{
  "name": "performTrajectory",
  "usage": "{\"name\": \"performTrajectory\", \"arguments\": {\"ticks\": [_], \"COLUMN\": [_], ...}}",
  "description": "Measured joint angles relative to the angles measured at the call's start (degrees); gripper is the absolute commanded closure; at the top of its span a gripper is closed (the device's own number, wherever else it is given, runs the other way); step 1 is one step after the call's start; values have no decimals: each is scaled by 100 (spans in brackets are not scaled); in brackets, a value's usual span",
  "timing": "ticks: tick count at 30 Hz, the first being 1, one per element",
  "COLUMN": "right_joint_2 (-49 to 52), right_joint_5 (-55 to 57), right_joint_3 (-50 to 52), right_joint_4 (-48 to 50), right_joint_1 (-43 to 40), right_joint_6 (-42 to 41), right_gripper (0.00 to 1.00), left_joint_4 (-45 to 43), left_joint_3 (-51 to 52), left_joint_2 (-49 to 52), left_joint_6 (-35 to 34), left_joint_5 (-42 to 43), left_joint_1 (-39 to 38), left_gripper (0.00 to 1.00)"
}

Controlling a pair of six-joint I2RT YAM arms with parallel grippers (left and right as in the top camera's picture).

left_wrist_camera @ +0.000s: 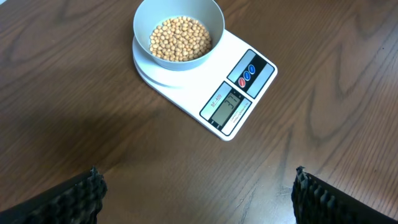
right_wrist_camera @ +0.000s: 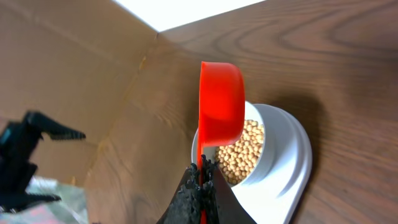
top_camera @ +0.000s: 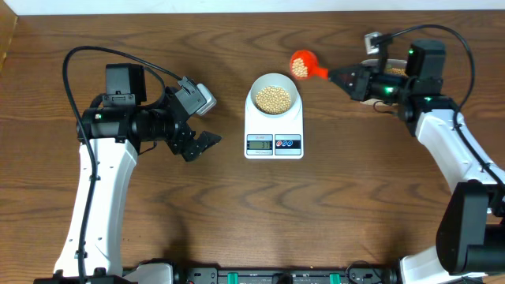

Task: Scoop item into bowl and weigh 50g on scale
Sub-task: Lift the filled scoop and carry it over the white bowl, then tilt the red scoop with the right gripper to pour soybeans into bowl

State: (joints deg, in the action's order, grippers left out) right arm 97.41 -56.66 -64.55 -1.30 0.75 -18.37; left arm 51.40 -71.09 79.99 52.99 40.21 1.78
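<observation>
The pale bowl (top_camera: 274,96) stands on the white scale (top_camera: 274,140), partly filled with beige beans (top_camera: 274,98). My right gripper (top_camera: 335,76) is shut on the handle of a red scoop (top_camera: 302,63). The scoop holds beans and hovers just beyond the bowl's far right rim. The right wrist view shows the scoop (right_wrist_camera: 221,102) over the bowl (right_wrist_camera: 273,140) and the right gripper (right_wrist_camera: 202,171) clamped on the handle. My left gripper (top_camera: 201,147) hangs open and empty left of the scale. In its own view the left gripper (left_wrist_camera: 199,190) faces the bowl (left_wrist_camera: 179,56), with the scale (left_wrist_camera: 261,78) and its lit display (left_wrist_camera: 226,107).
A container (top_camera: 372,98) lies partly hidden under my right arm at the back right. A cardboard wall (right_wrist_camera: 74,74) borders the table's left side. Dark wood table (top_camera: 355,197) surrounds the scale.
</observation>
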Motion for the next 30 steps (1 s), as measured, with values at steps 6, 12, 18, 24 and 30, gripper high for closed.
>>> {"name": "performTrajectory", "arguments": {"ticks": [6, 12, 18, 24, 30], "right_joint_2": [7, 7, 7, 7, 39], "right_joint_5": [0, 15, 435, 531, 496], "right_joint_3": [0, 0, 0, 0, 0], "right_joint_4": [0, -22, -164, -210, -227], "right_joint_1": [396, 658, 688, 688, 688], "right_joint_6": [1156, 2435, 3021, 3480, 3720], "right_gripper": [99, 99, 99, 99, 99], "left_joint_4": [-2, -2, -2, -2, -2], "left_joint_3": [0, 0, 0, 0, 0], "left_joint_2": [0, 0, 0, 0, 0], "left_joint_6": [0, 0, 0, 0, 0], "left_joint_5": [0, 0, 0, -2, 0], "left_joint_1": [0, 0, 0, 0, 0], "left_gripper": [2, 2, 2, 2, 2]}}
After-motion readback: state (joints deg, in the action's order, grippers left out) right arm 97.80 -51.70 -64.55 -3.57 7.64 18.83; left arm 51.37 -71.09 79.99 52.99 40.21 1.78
